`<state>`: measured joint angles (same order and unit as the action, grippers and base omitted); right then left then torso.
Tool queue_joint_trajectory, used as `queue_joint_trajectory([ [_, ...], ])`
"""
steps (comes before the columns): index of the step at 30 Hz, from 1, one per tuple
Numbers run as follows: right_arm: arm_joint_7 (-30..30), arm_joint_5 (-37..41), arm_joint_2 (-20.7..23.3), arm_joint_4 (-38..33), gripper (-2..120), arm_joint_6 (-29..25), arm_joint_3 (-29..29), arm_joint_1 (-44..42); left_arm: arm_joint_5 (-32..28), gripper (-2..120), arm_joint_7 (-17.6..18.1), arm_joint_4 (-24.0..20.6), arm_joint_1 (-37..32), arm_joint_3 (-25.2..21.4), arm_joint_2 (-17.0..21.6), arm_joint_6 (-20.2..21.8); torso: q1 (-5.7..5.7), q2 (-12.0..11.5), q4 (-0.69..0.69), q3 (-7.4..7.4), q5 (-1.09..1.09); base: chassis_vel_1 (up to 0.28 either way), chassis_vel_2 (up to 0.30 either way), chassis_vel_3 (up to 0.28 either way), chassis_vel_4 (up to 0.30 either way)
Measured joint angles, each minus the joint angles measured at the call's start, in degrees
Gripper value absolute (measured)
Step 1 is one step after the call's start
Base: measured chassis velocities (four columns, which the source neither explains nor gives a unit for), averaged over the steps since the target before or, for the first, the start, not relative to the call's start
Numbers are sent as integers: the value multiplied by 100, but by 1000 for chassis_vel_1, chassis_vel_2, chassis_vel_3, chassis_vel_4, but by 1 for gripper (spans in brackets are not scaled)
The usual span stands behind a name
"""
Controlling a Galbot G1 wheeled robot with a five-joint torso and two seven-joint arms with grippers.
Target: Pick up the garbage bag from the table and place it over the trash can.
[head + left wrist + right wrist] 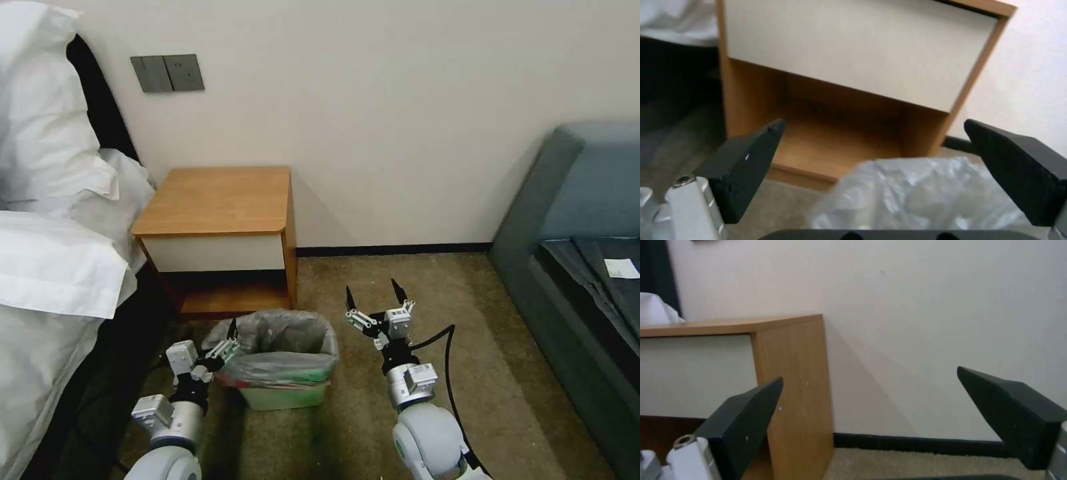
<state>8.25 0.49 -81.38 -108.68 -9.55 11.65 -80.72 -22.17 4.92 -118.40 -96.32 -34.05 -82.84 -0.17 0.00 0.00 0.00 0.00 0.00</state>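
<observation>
Both arms enter from the near edge of the head view. Left pincer [230, 343] sits at the near-left corner of the trash can [283, 398], fingers spread, as the left wrist view confirms; whether a fingertip touches the plastic cannot be told. Right pincer [375, 301] hovers over the carpet [467, 373] just right of the can, fingers spread wide, nothing between them; through it the right wrist view looks at the table's side panel and the wall [929, 323]. Garbage bag [283, 347] is in and over the trash can: grey crinkled film lines the opening and folds down over the rim on all the sides that show, with a trace of pink-red band along the near fold. Near-side overhang looks bunched and uneven. Pale green lower body of the can shows below the film. Table [213, 200] stands just beyond the can, top bare, against the far wall, with the bed [53, 267] to its left and a grey-blue sofa [573, 220] well apart at the right. Judgement: pickup and placement appear done; the bag is off the table and seated over the can. What may be left is at most tidying the near fold and drawing both arms clear.
</observation>
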Motion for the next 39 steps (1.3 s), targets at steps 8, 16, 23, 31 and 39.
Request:
queue_joint_trajectory([
  [8, -3, -8, -57, -34, 100, -11, -46, 18, 38, 100, -350, 183, 151, 3, 60, -480, 0, 0, 0, 0, 0, 0, 0, 0, 0],
  [16, -133, -392, -147, 22, 100, -281, 149, -110, 282, 100, -796, 488, 318, -75, 158, -1178, 0, 0, 0, 0, 0, 0, 0, 0, 0],
  [23, -102, -614, -223, 95, 100, -433, 319, -238, 355, 100, -880, 563, 365, -100, 195, -1382, 0, 0, 0, 0, 0, 0, 0, 0, 0],
  [31, -82, -654, -240, 113, 100, -457, 332, -261, 362, 100, -881, 565, 369, -94, 190, -1382, 0, 0, 0, 0, 0, 0, 0, 0, 0],
  [39, -78, -653, -240, 113, 100, -457, 331, -260, 362, 100, -875, 565, 369, -90, 190, -1372, 0, 0, 0, 0, 0, 0, 0, 0, 0],
])
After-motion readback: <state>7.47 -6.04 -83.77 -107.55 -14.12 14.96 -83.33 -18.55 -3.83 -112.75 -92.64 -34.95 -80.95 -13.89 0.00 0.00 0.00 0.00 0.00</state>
